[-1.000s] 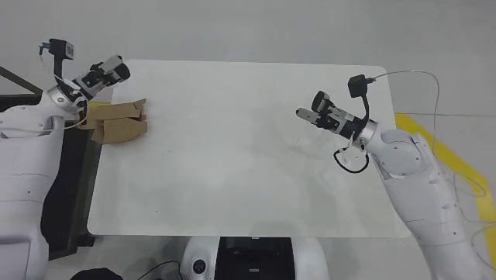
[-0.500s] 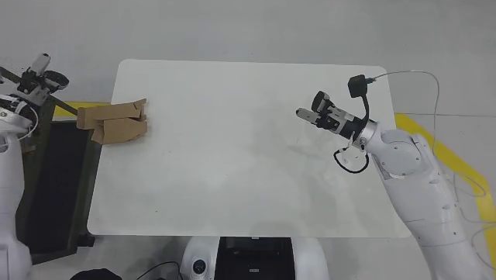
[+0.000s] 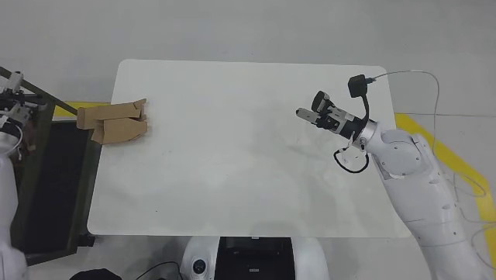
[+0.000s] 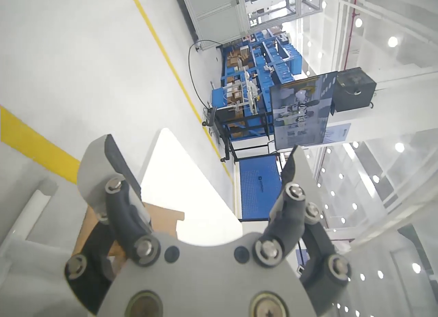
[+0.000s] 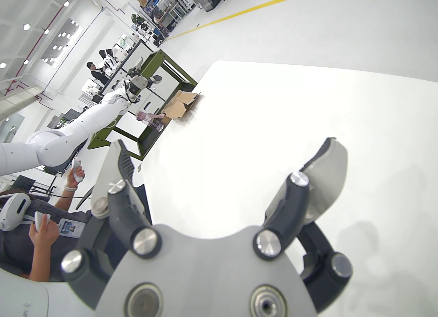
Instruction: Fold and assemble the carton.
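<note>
The carton (image 3: 116, 122) is a flat, partly folded piece of brown cardboard lying at the table's left edge, also seen far off as the carton (image 5: 180, 105). My left gripper (image 4: 202, 154) is open and empty, held off the table to the left of the carton, whose corner (image 4: 160, 219) peeks out behind its fingers. The left arm's wrist (image 3: 11, 105) sits above the dark cart. My right gripper (image 3: 304, 114) hovers over the right half of the table, far from the carton. That right gripper (image 5: 224, 150) is open with nothing between its fingers.
The white table (image 3: 248, 195) is bare apart from the carton. A dark green cart (image 3: 46, 179) stands against its left side, with its frame (image 5: 164, 62) behind the carton. Yellow floor tape (image 3: 446, 156) runs past the right side.
My left arm has pulled back from just above the carton, moving left off the table to over the cart. The carton and the right arm have stayed put.
</note>
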`<action>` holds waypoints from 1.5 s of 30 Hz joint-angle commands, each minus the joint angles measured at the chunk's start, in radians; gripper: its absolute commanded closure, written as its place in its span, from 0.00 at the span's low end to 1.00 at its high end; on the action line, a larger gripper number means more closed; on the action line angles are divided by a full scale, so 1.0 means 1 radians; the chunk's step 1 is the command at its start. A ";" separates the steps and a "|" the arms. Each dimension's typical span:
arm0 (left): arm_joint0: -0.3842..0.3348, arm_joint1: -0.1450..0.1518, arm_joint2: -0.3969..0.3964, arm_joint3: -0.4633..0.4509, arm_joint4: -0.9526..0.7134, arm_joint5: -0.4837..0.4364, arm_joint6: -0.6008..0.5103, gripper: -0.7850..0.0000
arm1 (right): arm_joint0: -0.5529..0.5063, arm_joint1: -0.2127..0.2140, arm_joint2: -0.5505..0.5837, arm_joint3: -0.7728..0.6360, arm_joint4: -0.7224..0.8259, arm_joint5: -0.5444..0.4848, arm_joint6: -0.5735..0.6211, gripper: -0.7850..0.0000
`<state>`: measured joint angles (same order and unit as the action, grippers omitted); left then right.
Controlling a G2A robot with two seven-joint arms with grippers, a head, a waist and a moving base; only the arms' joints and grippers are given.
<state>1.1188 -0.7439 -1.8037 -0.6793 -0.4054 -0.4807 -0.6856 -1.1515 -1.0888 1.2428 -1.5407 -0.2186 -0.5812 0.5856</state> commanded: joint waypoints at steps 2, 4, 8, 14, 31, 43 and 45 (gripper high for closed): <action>0.019 -0.002 -0.003 0.011 0.007 0.003 0.035 0.00 | 0.000 0.000 0.000 0.000 0.000 0.000 0.000 0.00; 0.036 -0.007 -0.008 0.022 -0.012 0.002 0.051 0.00 | 0.000 0.000 0.000 0.000 0.000 0.000 0.000 0.00; 0.064 -0.019 0.001 0.050 -0.032 0.001 0.080 0.00 | 0.000 0.000 0.000 0.000 0.000 0.000 0.000 0.00; 0.084 -0.047 0.039 0.088 -0.058 -0.020 0.108 0.00 | 0.000 0.000 0.000 0.000 0.000 0.000 0.000 0.00; 0.009 -0.114 0.180 0.160 -0.009 -0.084 0.024 0.00 | 0.000 0.000 0.000 0.000 0.000 0.000 0.000 0.00; -0.059 -0.132 0.207 0.228 0.014 -0.073 0.029 0.61 | 0.000 0.000 0.000 0.000 0.000 0.000 0.000 0.00; -0.074 -0.134 0.214 0.242 0.025 -0.048 0.027 0.94 | 0.000 0.000 0.000 0.000 0.000 0.000 0.000 0.00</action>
<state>1.0520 -0.8772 -1.5925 -0.4442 -0.3849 -0.5423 -0.6578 -1.1515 -1.0888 1.2428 -1.5407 -0.2186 -0.5812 0.5856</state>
